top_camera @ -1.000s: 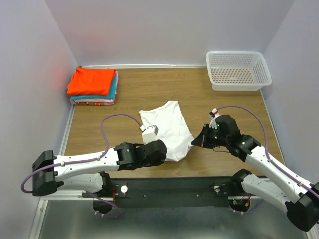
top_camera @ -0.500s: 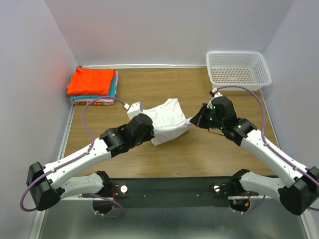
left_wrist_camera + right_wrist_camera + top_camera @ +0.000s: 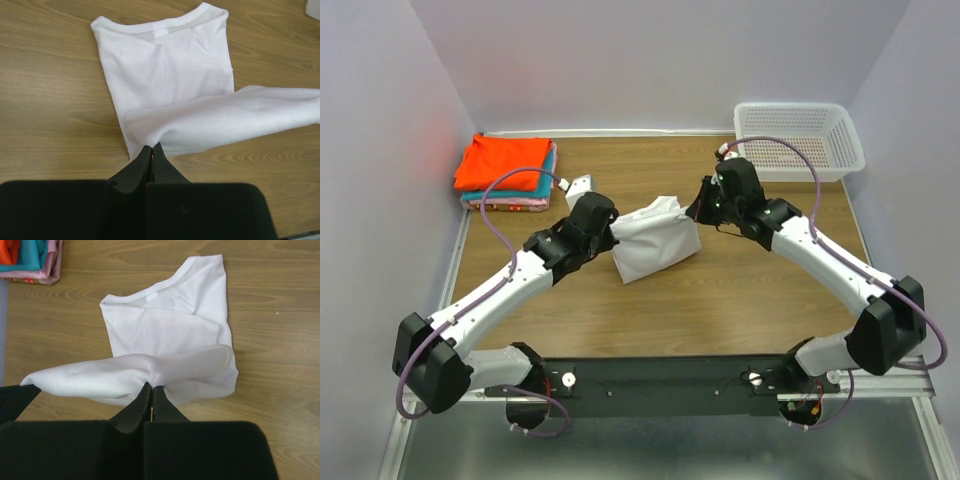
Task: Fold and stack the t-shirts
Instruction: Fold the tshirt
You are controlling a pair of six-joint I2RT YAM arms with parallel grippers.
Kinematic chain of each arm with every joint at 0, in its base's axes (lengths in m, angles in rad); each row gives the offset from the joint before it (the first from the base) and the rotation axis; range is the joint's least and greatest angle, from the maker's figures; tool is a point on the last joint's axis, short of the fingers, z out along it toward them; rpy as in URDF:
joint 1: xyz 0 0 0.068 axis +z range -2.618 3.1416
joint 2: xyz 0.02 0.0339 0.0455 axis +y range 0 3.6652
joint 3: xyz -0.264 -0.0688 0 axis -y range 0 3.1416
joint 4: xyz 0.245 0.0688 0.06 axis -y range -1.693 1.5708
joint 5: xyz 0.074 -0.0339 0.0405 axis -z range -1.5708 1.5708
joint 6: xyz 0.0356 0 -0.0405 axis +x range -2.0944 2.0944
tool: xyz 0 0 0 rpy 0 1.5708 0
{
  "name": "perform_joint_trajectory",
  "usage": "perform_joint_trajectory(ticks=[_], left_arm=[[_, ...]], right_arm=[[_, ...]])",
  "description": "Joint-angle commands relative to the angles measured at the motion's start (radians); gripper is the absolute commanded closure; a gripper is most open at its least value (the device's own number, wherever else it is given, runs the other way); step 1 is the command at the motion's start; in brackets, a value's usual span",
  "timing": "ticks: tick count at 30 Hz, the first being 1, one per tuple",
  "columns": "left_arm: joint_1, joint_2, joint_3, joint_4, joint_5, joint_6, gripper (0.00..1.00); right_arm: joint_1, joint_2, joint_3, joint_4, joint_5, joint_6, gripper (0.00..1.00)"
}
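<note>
Stack (image 3: 507, 172): folded shirts, orange on top, far-left corner of desk (image 3: 720, 300).
Left tool (image 3: 152, 149): pinched shut on white shirt (image 3: 655, 250), left end.
White shirt: mid-desk, one fold held up between both tools.
Right tool (image 3: 151, 389): pinched shut on its right end.
Basket (image 3: 802, 168): far-right corner.

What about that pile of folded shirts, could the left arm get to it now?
Probably yes: only bare table lies between the left gripper and the pile. But it is shut on the white shirt, which the right gripper also pinches, so it would drag that along.
</note>
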Motion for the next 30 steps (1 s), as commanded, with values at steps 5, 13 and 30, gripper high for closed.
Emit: perform_joint_trajectory(ticks=[5,13,30], left_arm=[[0.127,0.08,0.036,0.084,0.093,0.109,1.0],[0.22,0.234,0.118,0.13,0.136,0.175,1.0],[0.295,0.515,0.298,0.118,0.149,0.235,1.0]], right_arm=[[-0.011,0.168,0.139,0.018,0.026,-0.04,1.0],[-0.041,0.317,0.231,0.023,0.035,-0.039,1.0],[-0.133,0.551,0.374,0.029,-0.058,-0.055,0.99]])
